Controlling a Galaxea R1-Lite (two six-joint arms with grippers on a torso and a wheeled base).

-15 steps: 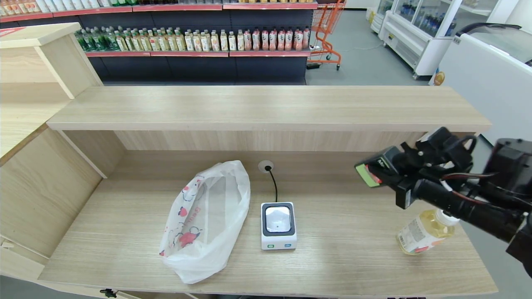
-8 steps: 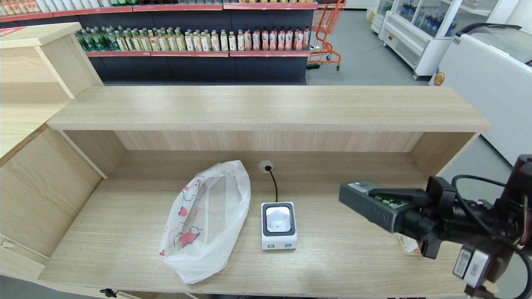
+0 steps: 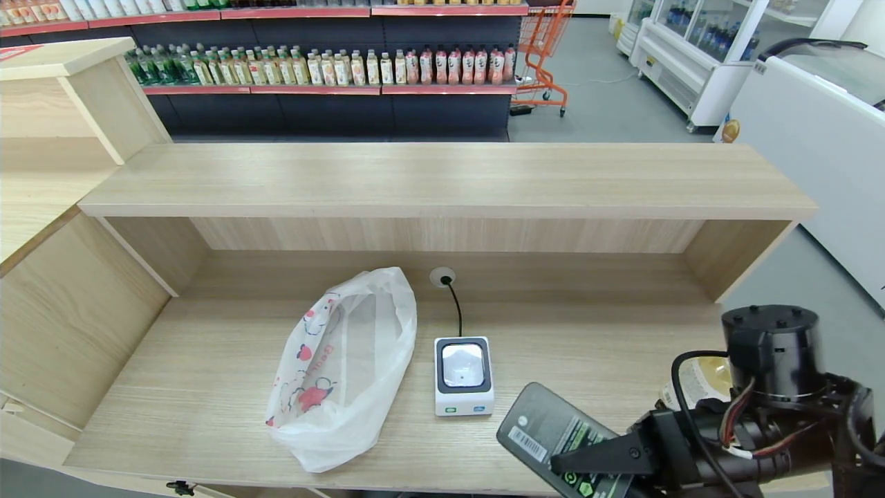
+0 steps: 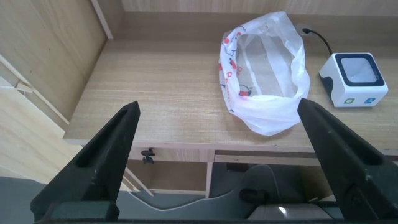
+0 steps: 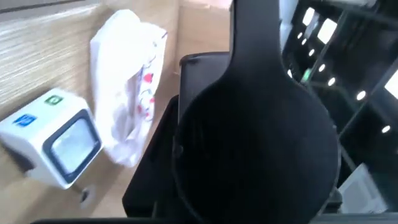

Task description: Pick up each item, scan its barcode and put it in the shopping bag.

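Right claw (image 3: 577,462) is clamped on a dark packet (image 3: 543,423), barcode up, near-right of the scanner (image 3: 463,373). Left claw (image 4: 219,112) stands apart, on the near side of the bag (image 3: 342,366).

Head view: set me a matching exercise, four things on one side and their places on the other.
1 shopping bag
2 barcode scanner
3 dark box
4 bottle

A held in the right gripper
B middle of the counter, with a cable
C lying on the counter's left part
D right end of the counter, partly hidden

Pairs: 1-C, 2-B, 3-A, 4-D
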